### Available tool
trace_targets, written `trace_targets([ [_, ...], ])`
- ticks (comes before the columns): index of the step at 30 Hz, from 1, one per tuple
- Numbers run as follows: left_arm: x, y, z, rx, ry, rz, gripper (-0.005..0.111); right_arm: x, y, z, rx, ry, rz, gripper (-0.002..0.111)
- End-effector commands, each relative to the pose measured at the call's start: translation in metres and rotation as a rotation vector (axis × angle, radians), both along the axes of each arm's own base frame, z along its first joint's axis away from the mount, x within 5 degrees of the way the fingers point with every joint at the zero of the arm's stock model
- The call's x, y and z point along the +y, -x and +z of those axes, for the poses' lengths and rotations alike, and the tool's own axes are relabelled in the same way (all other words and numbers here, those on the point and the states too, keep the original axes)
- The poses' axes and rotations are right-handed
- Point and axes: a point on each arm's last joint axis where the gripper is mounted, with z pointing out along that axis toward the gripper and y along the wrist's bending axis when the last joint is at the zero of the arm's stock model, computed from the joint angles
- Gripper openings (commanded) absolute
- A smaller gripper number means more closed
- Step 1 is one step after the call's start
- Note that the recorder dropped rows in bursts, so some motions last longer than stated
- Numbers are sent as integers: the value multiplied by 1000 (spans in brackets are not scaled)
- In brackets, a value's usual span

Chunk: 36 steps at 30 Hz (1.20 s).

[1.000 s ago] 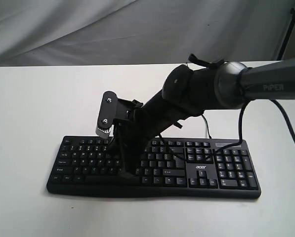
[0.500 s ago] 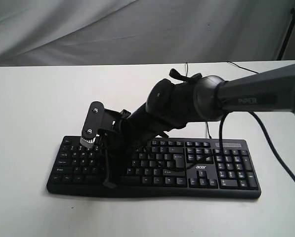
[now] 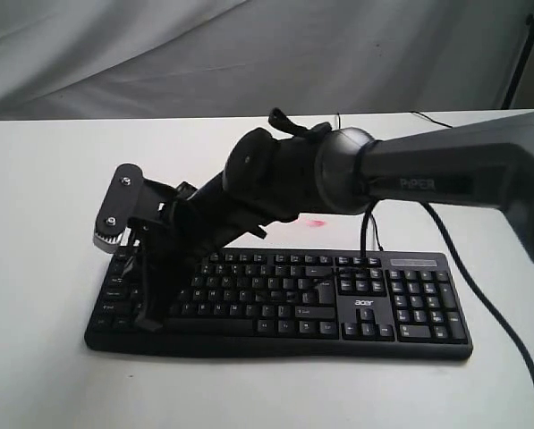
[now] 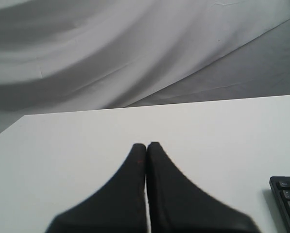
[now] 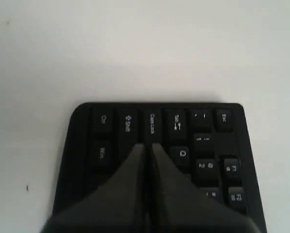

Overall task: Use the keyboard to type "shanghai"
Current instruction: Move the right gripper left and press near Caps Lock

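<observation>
The black keyboard [image 3: 293, 299] lies on the white table [image 3: 52, 179], with its number pad to the right. My right gripper [image 3: 147, 320] reaches across from the right and points down at the keyboard's left end. In the right wrist view the right gripper [image 5: 148, 144] is shut, with its tips over the keys just beside Caps Lock on the keyboard [image 5: 183, 121]. I cannot tell whether the tips touch a key. My left gripper [image 4: 146, 144] is shut and empty over bare table. A corner of the keyboard [image 4: 288, 194] shows at that view's edge.
A thin black cable [image 3: 481, 295] trails from the right arm over the table to the lower right. A small pink mark [image 3: 313, 222] sits on the table behind the keyboard. Grey cloth [image 3: 159, 54] hangs behind the table, and a dark stand leg [image 3: 521, 54] shows at the top right.
My right arm has swept left along the keyboard, from the middle of the letter keys to the left end. The keyboard has not moved.
</observation>
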Motion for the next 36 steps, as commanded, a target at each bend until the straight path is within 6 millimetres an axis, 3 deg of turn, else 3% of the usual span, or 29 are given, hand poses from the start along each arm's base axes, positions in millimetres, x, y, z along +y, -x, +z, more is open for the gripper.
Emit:
trace_targets([
  [1, 0, 0, -2, 4, 4, -4, 1, 16, -6, -4, 14, -11, 20, 0],
  [22, 0, 0, -2, 4, 4, -4, 1, 17, -17, -25, 18, 45, -12, 0],
  [36, 0, 0, -2, 4, 4, -4, 1, 17, -18, -25, 10, 41, -17, 0],
])
